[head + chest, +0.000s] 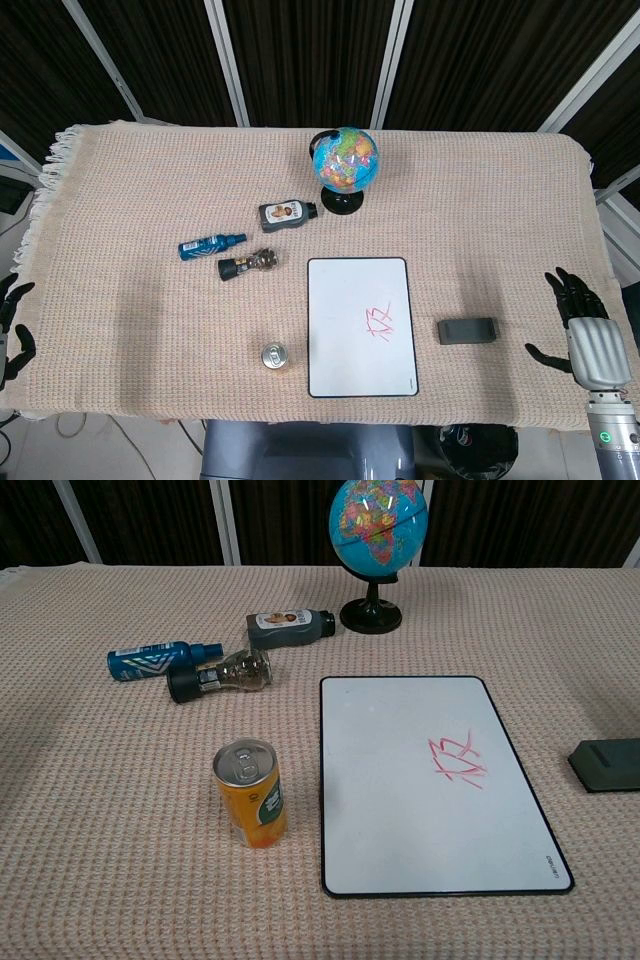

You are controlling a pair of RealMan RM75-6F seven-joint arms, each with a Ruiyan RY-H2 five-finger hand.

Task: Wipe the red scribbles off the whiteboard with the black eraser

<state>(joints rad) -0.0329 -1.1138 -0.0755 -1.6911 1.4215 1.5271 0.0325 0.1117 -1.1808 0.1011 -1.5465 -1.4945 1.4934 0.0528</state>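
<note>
The whiteboard (pixel 360 325) (pixel 435 780) lies flat near the table's front, with red scribbles (pixel 380 325) (pixel 457 759) right of its middle. The black eraser (pixel 468 330) (pixel 608 764) lies on the cloth just right of the board, touched by nothing. My right hand (pixel 585 325) hovers at the table's right edge, right of the eraser, fingers spread and empty. My left hand (pixel 12 325) shows at the far left edge, fingers apart, holding nothing. Neither hand appears in the chest view.
An orange drink can (pixel 275 357) (pixel 251 793) stands left of the board. Behind it lie a blue bottle (pixel 210 244) (pixel 160 659), a clear dark-capped bottle (pixel 248 264) (pixel 220 674) and a grey bottle (pixel 287 213) (pixel 290 628). A globe (pixel 344 165) (pixel 377 525) stands at the back.
</note>
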